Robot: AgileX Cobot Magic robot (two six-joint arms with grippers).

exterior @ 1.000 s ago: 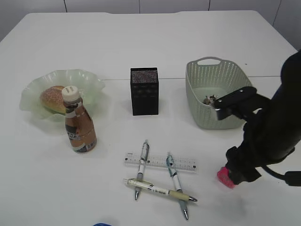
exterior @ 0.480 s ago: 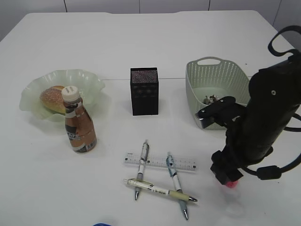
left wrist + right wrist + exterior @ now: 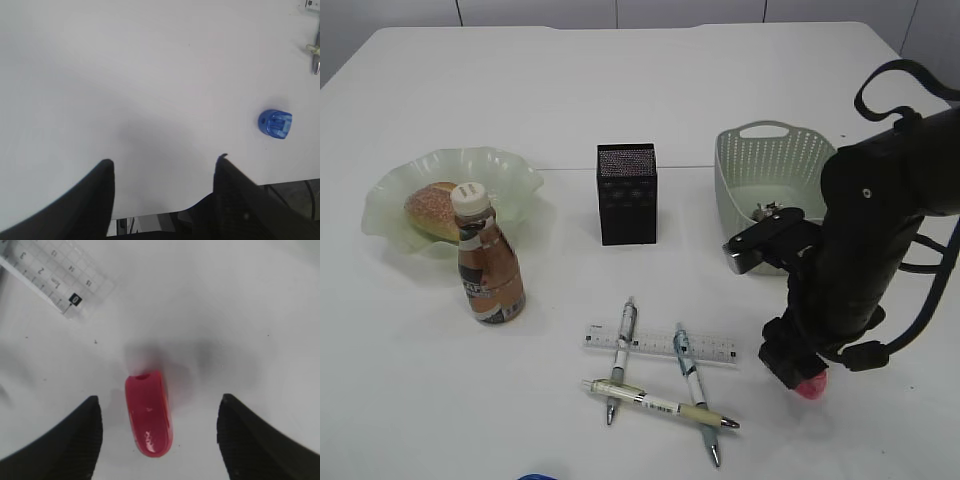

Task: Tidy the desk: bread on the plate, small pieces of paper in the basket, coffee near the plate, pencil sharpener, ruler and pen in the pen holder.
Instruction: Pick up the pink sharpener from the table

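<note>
**Right arm descends over the pink pencil sharpener**

Compared with the frame one second earlier, the right arm has swung from the right edge of the exterior view toward lower centre-right, and the right gripper point(image 3: 798, 372) now hangs directly over the pink pencil sharpener point(image 3: 811, 387); nothing else on the counter point(image 3: 620, 90) has shifted. Step in hand, as judged: pickup of the sharpener for the pen holder point(image 3: 627, 193). Bread point(image 3: 432, 210) lies on the plate point(image 3: 510, 175), the coffee bottle point(image 3: 487, 268) stands just beside that plate, and scraps lie in the basket point(image 3: 775, 165).

In the right wrist view the sharpener point(image 3: 149, 412) sits at lower centre, between the two jaws of the right gripper point(image 3: 157, 435), which stand wide apart and grasp nothing; neither touches it. Its long axis runs nearly top-to-bottom in that frame, tilted slightly, with the blade opening toward the top and the rounded end toward the bottom. The jaws flank its long sides, so the next move likely calls for a short descent and a closure across the narrow width, then a lift toward the holder at upper centre.

The ruler point(image 3: 660, 345) and three pens point(image 3: 660, 403) lie at lower centre, near the sharpener but apart. The left gripper point(image 3: 162, 165) is spread and empty; a blue sharpener point(image 3: 275, 124) lies at the right of its view.
</note>
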